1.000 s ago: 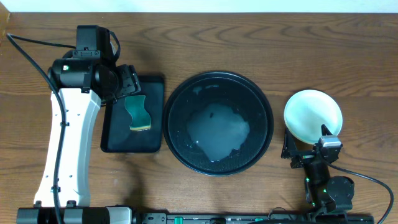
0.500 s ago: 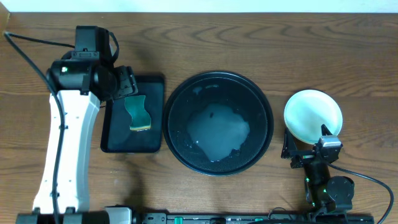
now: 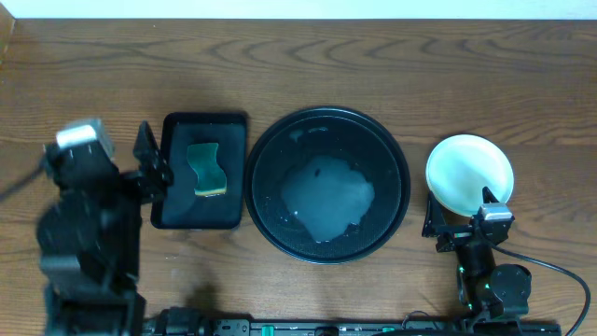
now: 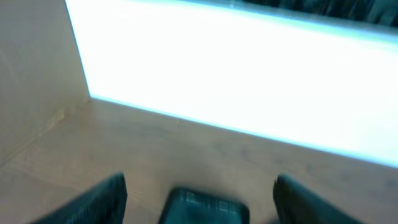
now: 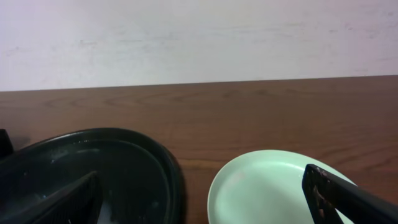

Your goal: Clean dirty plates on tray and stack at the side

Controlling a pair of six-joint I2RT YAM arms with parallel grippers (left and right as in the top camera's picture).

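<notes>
Table: brown wood, with a pale wall along the far edge.

Left arm: blurred in the overhead view, at the near left corner, beside the small tray. Left gripper: its wrist view is also blurred, but both fingers show wide apart with nothing between them. A dark shape sits low in that view, too soft to name.

Tray: round and black, mid-table. A pale wet smear spreads over its floor. No plate on it.

Small tray: black, rectangular, just left of the tray and close to it. I cannot tell whether the two touch.

Plate: pale mint, lying flat on the table right of the tray and apart from its rim. Only one surface shows. Whether others lie under it cannot be told.

Right gripper: at the near right, just short of the plate's near edge, aimed at it. Fingers spread wide, gripping nothing.

Sponge: green with a yellow end, lying in the small tray.
</notes>
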